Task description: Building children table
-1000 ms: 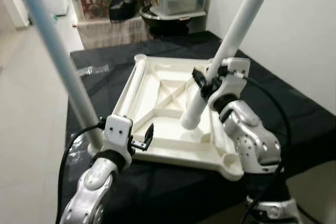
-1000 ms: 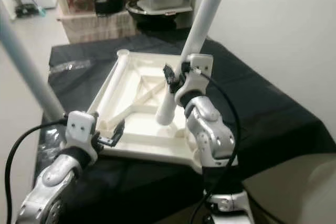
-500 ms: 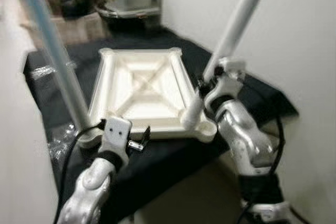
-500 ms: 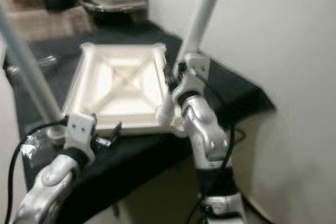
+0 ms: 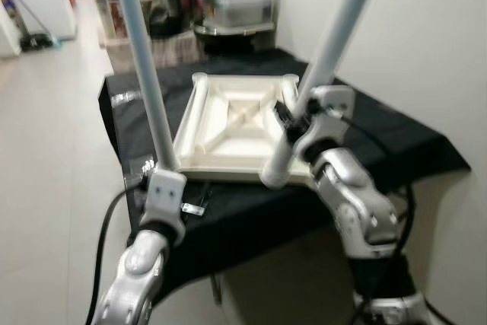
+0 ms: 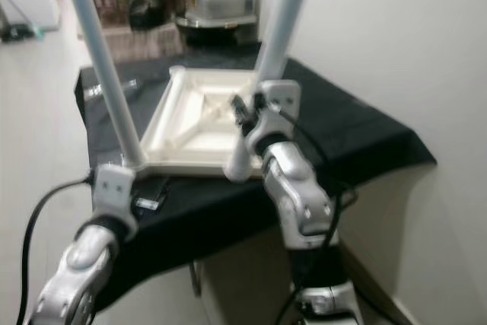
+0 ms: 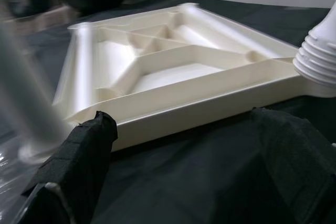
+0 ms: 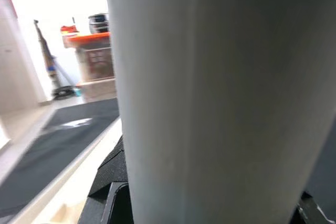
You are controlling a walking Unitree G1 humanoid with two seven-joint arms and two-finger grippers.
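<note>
I'm gripping a white leg [image 5: 329, 47] in my right gripper [image 5: 293, 123] at frame center, over the tabletop [image 5: 228, 123]; my left gripper [image 7: 178, 171] is hovering unclenched, lower left.

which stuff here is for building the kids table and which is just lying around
For the job:
- upturned white tabletop
- leg already standing in its near left corner
- second leg held in the right gripper
- left gripper, jaws open, empty

Lying about:
- black cloth
- clear plastic wrap
- storage boxes behind
- dark bowl
</note>
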